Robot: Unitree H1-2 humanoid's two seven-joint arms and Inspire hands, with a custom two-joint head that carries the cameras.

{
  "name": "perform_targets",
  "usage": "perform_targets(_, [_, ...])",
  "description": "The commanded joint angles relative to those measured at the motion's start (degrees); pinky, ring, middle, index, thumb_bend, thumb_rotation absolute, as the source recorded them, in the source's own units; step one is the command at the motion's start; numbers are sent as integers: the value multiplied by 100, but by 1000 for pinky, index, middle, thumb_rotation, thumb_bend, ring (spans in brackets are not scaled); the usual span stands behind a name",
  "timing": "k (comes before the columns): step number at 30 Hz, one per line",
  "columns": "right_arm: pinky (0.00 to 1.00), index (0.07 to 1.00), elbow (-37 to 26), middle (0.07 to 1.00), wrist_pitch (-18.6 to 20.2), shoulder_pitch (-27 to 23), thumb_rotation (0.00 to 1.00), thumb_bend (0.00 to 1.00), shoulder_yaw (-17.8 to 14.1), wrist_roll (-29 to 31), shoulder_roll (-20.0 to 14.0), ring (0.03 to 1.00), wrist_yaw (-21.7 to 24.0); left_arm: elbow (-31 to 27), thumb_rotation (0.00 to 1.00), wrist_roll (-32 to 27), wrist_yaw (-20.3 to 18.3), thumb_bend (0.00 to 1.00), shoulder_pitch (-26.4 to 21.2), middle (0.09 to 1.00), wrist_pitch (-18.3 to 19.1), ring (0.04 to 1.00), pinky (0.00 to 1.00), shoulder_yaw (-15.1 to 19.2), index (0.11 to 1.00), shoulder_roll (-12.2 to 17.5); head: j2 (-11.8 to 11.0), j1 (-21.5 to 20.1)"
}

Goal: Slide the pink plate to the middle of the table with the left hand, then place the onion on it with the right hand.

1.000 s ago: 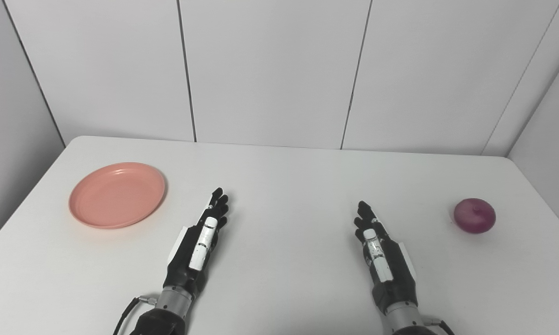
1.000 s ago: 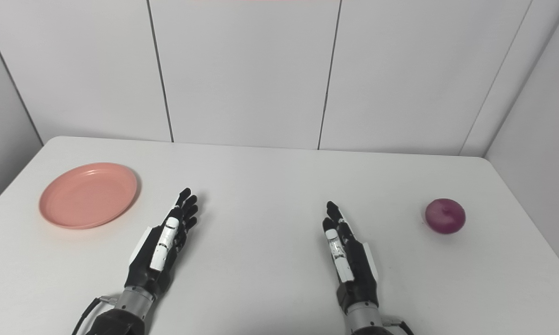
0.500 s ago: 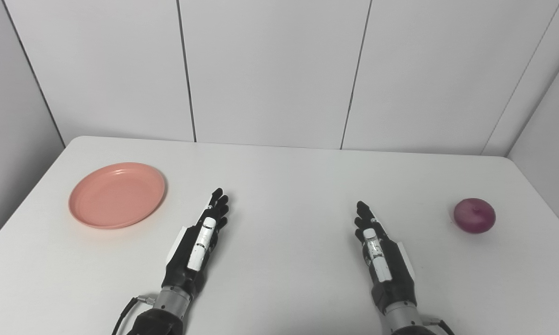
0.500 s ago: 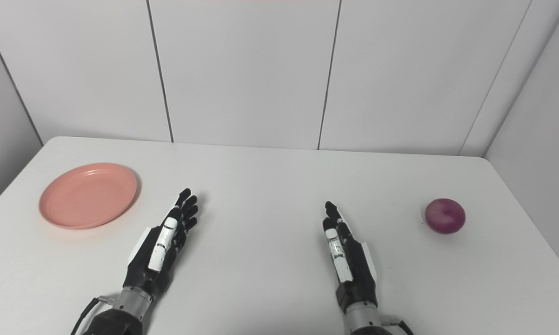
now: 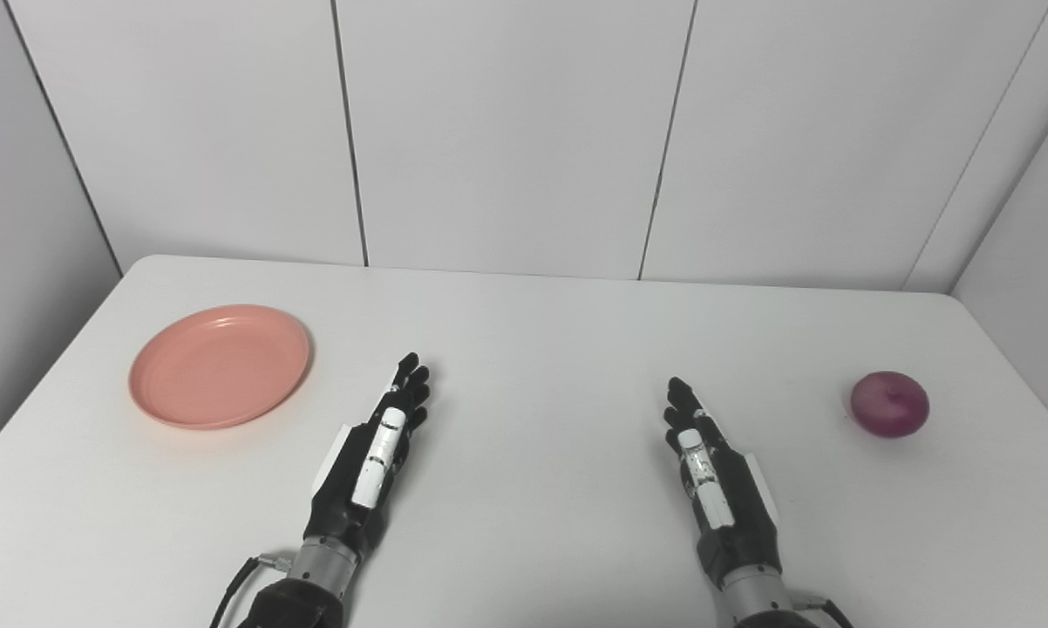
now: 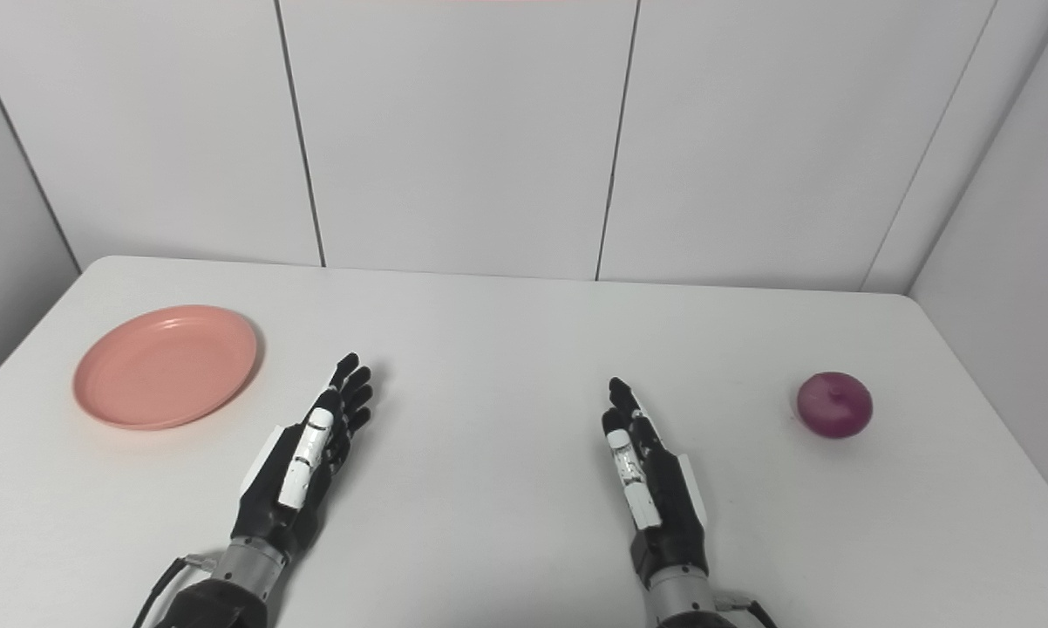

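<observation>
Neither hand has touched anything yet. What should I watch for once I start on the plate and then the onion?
The shallow pink plastic plate sits near the white table's left edge; a badly aimed push by the open left hand could send it that way. The round purple onion lies loose near the right edge and may roll off if the open right hand nudges it. On such a low rim, it may also roll off the plate.

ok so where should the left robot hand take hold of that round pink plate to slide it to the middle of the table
Best at the near right rim of the round pink plate, coming in from the right side, where the open left robot hand already lies. The plate is shallow and flat on the white table, so fingertips pressed onto the raised rim can probably drag it; a pinch seems unnecessary.
</observation>
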Motion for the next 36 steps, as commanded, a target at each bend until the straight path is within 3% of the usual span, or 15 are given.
perform_targets(1, [1000, 938, -91, 962, -284, -147, 796, 517, -22, 63, -56, 976, 72, 59, 1000, 26, -12, 499, -75, 1000, -117, 1000, 1000, -30, 1000, -23, -59, 255])
perform_targets(2, [1000, 938, -76, 962, -288, -137, 797, 517, -42, 97, -104, 977, 106, 62, 1000, 99, 24, 503, -60, 1000, -106, 1000, 1000, -67, 1000, -44, -140, 549])
perform_targets(7, [1000, 975, 138, 998, -601, -109, 860, 494, -86, 260, -402, 1000, 368, 193, 1000, 241, 120, 550, -66, 1000, -191, 1000, 1000, -153, 1000, -185, -400, 1265])
perform_targets(11, [1000, 991, 495, 1000, -898, -153, 922, 489, -153, 551, -563, 1000, 631, 310, 1000, 256, 227, 540, -137, 1000, -352, 1000, 1000, -103, 1000, -334, -535, 1528])
perform_targets(16, [1000, 998, 734, 1000, -1118, -180, 921, 501, -219, 702, -652, 1000, 770, 352, 1000, 266, 330, 517, -273, 1000, -503, 1000, 998, -27, 998, -470, -658, 1699])
perform_targets(23, [1000, 1000, 789, 1000, -1223, -190, 926, 461, -232, 682, -677, 1000, 743, 400, 1000, 66, 323, 543, -679, 994, -530, 984, 971, 169, 985, -384, -746, 1737])
perform_targets(31, [1000, 1000, 873, 1000, -1298, -236, 926, 444, -272, 724, -684, 1000, 742, 302, 1000, -441, 222, 567, -1150, 970, -221, 965, 959, 553, 958, -101, -874, 1749])
perform_targets(36, [1000, 1000, 983, 1000, -1399, -265, 907, 447, -297, 758, -683, 1000, 764, 161, 1000, -453, 307, 585, -1463, 947, 16, 946, 941, 740, 933, 29, -963, 1793])
